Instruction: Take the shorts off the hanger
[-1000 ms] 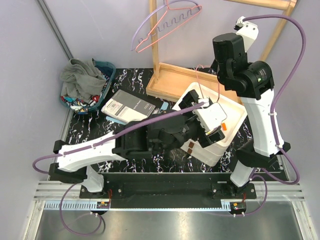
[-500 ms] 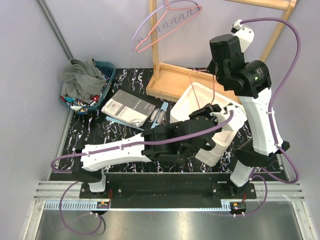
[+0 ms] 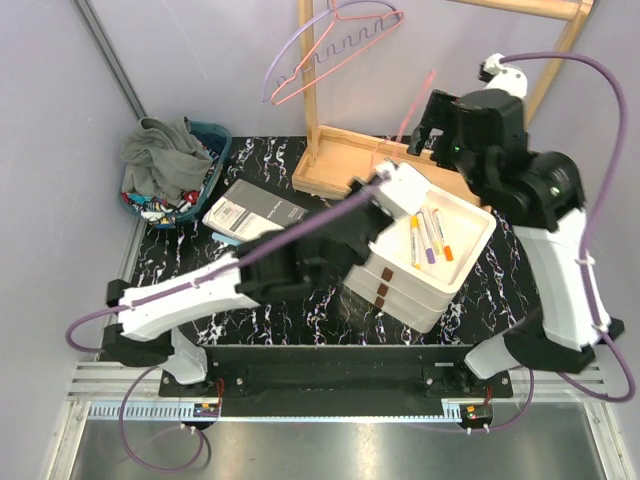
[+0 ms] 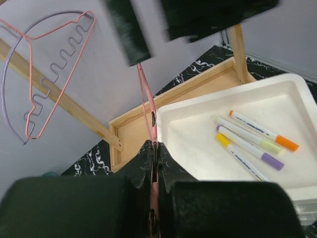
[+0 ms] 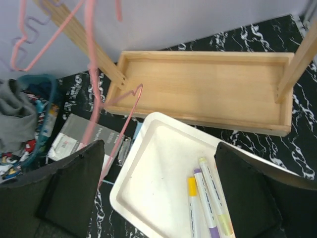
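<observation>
Lifted off the tray (image 4: 198, 148), left gripper (image 4: 154, 147) pinches the pink hanger (image 4: 146, 94); right gripper (image 5: 158, 153), upper right, gapes. Best to keep that pinch firm.

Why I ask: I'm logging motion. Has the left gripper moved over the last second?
Yes. In the top view the left gripper has gone from over the near side of the white tray to its far corner, toward the wooden base.

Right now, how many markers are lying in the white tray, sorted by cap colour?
Orange-capped marker: 1
Pale green-capped marker: 1
Purple-capped marker: 1
Yellow-capped marker: 1
Total: 4
</observation>
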